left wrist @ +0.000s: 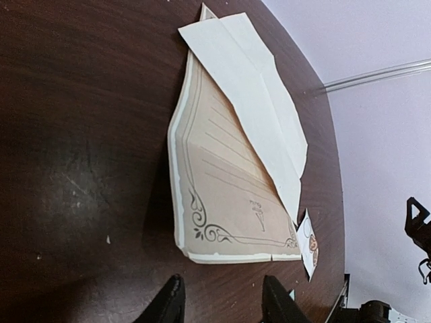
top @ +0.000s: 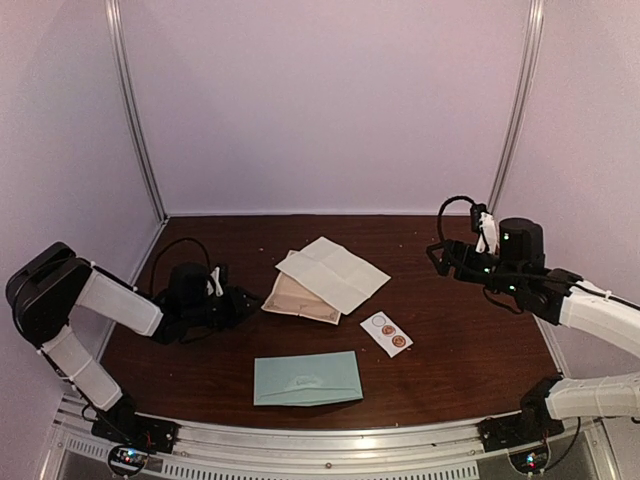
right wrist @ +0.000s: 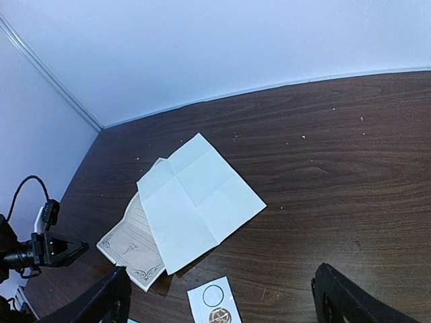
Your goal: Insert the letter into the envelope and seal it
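The pale teal envelope [top: 306,379] lies flat near the table's front edge, flap shut. The letter [top: 296,299], a tan lined sheet with an ornate border [left wrist: 222,195], lies mid-table, partly covered by a white creased sheet [top: 333,272]. My left gripper [top: 248,300] sits low on the table just left of the letter. Its fingers [left wrist: 168,303] stand partly apart with nothing between them, and the letter's near edge is a short way ahead of the tips. My right gripper [top: 438,256] hovers high at the right, wide open and empty [right wrist: 225,306].
A small white strip with round stickers [top: 386,333] lies right of the letter, between it and the right arm [right wrist: 214,304]. Booth walls and metal posts close in the back and sides. The white creased sheet [right wrist: 199,202] overlaps the letter's far half.
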{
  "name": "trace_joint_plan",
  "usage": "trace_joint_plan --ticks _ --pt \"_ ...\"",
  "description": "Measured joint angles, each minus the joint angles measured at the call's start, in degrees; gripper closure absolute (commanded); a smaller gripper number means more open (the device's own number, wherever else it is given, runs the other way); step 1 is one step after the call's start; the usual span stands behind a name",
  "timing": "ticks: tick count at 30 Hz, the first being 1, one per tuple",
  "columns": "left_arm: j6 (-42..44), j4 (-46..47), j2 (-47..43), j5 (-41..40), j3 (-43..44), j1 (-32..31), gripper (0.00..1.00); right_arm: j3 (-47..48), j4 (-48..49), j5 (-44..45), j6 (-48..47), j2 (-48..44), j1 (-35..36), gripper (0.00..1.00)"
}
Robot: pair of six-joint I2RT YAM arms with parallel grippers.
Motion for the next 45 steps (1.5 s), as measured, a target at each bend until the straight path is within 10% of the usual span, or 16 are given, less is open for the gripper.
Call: trace_joint_plan --ticks 25,34,45 --pt "-0.70 0.96 13.09 -0.22 7.72 -0.02 0.74 0.94 -2.23 3.34 -1.79 -2.45 0.02 0.04" --pt "-2.12 2.86 16.55 0.50 9.94 -0.04 1.00 1.40 -2.67 4.09 -2.58 -2.45 0.02 0.04" --pt "-1.03 -1.92 5.64 -3.39 7.89 0.20 1.00 1.40 -5.14 5.53 -2.64 -5.70 0.02 0.04"
